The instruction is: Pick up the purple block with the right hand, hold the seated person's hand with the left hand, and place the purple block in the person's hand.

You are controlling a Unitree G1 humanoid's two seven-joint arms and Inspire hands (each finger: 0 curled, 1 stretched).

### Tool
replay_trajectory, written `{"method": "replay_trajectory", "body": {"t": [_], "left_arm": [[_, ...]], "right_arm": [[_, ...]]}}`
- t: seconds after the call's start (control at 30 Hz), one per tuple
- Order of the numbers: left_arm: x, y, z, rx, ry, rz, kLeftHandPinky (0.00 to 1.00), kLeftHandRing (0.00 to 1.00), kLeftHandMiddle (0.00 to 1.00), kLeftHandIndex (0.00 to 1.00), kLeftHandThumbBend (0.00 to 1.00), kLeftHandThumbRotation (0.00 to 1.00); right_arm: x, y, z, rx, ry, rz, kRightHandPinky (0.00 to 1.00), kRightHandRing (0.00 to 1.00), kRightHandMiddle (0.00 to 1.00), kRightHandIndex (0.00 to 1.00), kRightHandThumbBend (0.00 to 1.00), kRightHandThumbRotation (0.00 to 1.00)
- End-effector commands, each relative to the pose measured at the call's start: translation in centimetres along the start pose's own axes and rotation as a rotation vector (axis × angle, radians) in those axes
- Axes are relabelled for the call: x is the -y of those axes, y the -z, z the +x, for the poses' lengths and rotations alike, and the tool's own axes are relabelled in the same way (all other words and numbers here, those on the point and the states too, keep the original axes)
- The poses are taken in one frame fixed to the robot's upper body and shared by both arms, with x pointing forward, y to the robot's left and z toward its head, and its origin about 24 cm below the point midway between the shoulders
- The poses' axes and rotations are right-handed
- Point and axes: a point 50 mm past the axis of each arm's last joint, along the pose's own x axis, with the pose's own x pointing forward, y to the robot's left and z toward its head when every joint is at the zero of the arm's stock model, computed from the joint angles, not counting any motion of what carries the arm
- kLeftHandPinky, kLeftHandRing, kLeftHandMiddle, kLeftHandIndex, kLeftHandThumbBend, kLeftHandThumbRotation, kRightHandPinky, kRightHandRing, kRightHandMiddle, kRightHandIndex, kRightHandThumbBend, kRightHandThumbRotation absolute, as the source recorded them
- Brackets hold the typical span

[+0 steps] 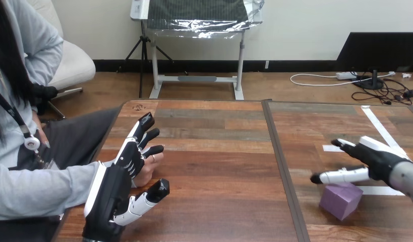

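The purple block, a plain matte cube turned corner-forward, sits on the table at the frame's lower right. Just above it is the right hand, fingers straight and spread, holding nothing. The wooden table has mixed brown planks, a dark seam and white tape strips. At lower left, the left hand, fingers fanned straight, overlaps the person's hand.

Head-high vantage, forward and down across the table.
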Motion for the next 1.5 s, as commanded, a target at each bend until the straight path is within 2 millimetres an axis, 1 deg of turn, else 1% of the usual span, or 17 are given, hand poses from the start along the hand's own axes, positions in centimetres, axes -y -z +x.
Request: {"method": "replay_trajectory", "body": {"t": [0.0,0.67,1.47], "left_arm": [[-0.1,-0.6,1.9,0.068,-0.007,0.003,0.80,0.91,0.95,0.94,1.00,0.71],[-0.1,-0.6,1.8,0.067,-0.007,0.001,0.79,0.90,0.94,0.93,1.00,0.71],[-0.3,-0.5,1.8,0.058,-0.005,-0.009,0.81,0.91,0.95,0.94,1.00,0.72]], "right_arm": [[2.5,-0.8,-0.4,0.052,0.085,-0.029,1.00,1.00,1.00,1.00,1.00,0.58],[2.2,-0.2,-0.8,0.069,0.075,-0.030,0.97,1.00,1.00,1.00,1.00,0.55],[1.4,0.7,-1.3,0.082,0.058,-0.061,0.95,1.00,1.00,1.00,1.00,0.59]]}}
